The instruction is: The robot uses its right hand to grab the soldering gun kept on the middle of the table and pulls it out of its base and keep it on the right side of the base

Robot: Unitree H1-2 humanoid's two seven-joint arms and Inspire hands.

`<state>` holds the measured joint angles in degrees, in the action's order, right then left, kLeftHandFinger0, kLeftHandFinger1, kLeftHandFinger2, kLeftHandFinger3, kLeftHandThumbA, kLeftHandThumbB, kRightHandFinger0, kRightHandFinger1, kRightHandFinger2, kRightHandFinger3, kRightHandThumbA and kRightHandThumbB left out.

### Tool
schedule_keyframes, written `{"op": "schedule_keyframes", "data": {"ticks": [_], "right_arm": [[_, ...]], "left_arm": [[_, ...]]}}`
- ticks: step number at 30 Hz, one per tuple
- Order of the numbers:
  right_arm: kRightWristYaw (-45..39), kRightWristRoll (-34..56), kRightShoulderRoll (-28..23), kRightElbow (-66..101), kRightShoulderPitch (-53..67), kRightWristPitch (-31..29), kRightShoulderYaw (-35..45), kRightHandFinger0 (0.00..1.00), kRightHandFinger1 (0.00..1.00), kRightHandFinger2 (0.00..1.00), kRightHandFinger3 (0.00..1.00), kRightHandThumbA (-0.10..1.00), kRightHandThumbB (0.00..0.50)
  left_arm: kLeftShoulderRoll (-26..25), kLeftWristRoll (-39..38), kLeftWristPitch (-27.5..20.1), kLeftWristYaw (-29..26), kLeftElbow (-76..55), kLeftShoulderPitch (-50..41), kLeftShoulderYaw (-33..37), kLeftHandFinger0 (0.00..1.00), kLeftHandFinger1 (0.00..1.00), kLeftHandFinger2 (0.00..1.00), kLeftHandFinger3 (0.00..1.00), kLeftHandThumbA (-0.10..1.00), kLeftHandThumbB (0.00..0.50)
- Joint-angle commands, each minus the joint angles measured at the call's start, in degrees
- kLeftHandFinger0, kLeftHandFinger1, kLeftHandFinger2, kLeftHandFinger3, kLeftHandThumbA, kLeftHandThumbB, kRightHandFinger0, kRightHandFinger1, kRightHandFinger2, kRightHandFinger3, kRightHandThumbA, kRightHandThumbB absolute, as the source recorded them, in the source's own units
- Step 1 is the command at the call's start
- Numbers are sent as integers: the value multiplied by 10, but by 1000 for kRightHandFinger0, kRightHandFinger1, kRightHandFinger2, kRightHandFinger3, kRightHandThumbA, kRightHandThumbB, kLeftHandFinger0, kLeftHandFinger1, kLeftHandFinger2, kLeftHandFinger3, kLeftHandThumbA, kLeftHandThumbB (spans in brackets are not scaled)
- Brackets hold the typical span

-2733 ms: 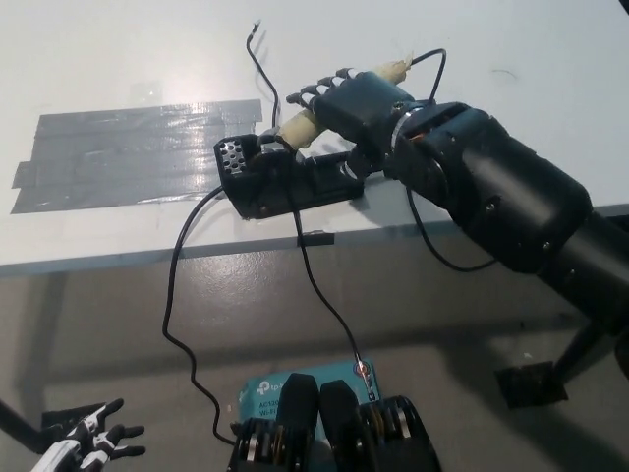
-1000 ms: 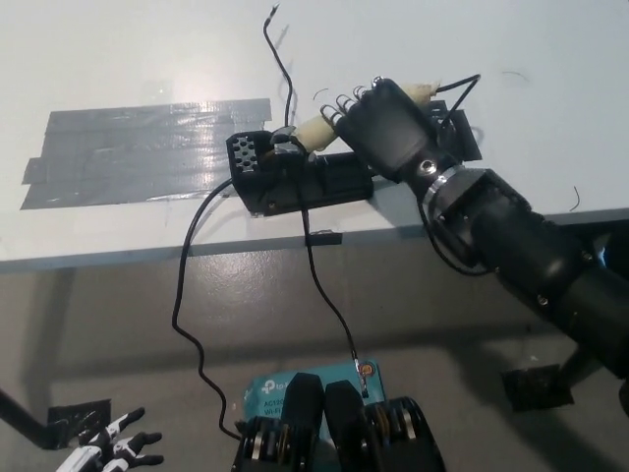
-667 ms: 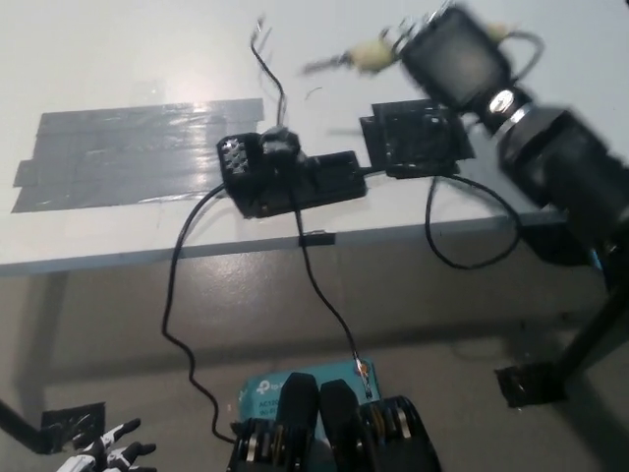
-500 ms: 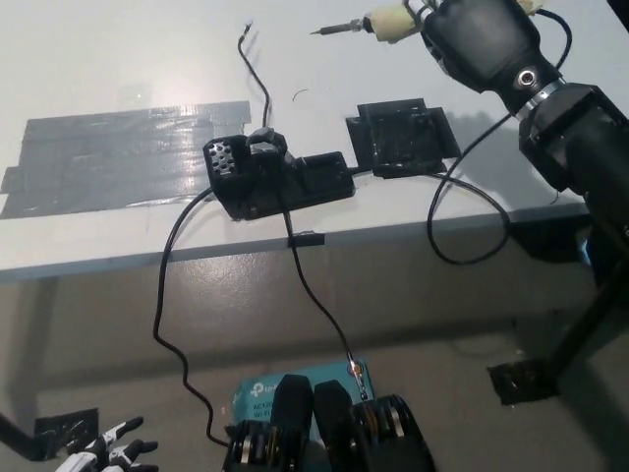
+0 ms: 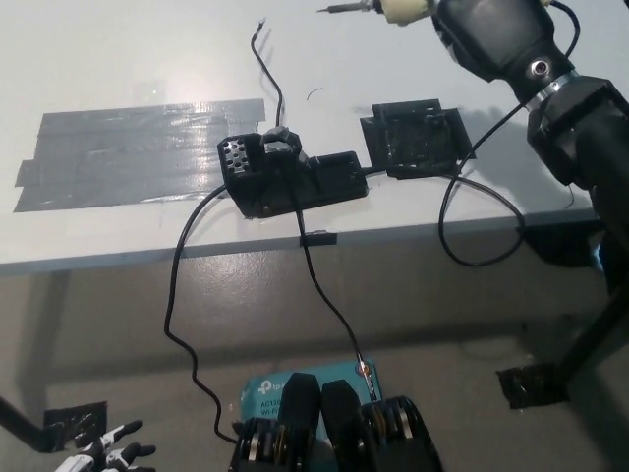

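White fingers of the left hand (image 5: 106, 458) show at the frame's 7 o'clock corner, well below the tabletop (image 5: 118, 59) and spread apart around nothing; this hand rests and takes no part. Grey tape (image 5: 138, 152) lies flat across the tabletop at roughly 10 o'clock from the base. Centre: the black base (image 5: 290, 179) sits near the tabletop's front edge, its holder vacant, with a thin black cable (image 5: 187, 315) dropping off the edge below it. Just beside the base at its 3 o'clock lies a flat black pad (image 5: 415, 139), apart from it by a narrow gap. Upper right: the black right hand (image 5: 491, 34) is closed around the soldering gun (image 5: 393, 10), which is held clear of the tabletop at about 1 o'clock from the base. Its long axis runs nearly horizontal, the metal tip pointing to 9 o'clock and the pale handle disappearing into the hand; its cord loops down past the pad and over the tabletop edge.

Governing relation: the target area, the tabletop right of the base, lies at about 6 o'clock from the held tool, and is partly taken up by the pad. Judged from this, extraction looks complete and placement remains; the right hand is the only one within reach. The trailing cord could snag the pad's corner during lowering.
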<state>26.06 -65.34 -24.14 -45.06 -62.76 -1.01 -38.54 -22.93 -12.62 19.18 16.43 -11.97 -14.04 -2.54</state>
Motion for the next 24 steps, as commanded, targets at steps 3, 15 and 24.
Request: {"op": "schedule_keyframes", "data": {"ticks": [3, 15, 24], "right_arm": [[-103, 39, 13, 29, 35, 66, 44, 0, 82, 285, 8, -100, 66], [-240, 64, 75, 66, 107, 145, 79, 0, 128, 417, 469, -26, 7], [-333, 84, 75, 64, 89, 154, 76, 0, 272, 602, 784, -100, 0]], "left_arm": [[-12, 5, -8, 8, -18, -5, -2, 671, 729, 801, 927, 647, 365], [-5, 7, -6, 6, -25, 0, 5, 666, 741, 823, 934, 645, 373], [-5, -2, -8, 9, -24, 3, 2, 675, 754, 834, 919, 634, 369]]}}
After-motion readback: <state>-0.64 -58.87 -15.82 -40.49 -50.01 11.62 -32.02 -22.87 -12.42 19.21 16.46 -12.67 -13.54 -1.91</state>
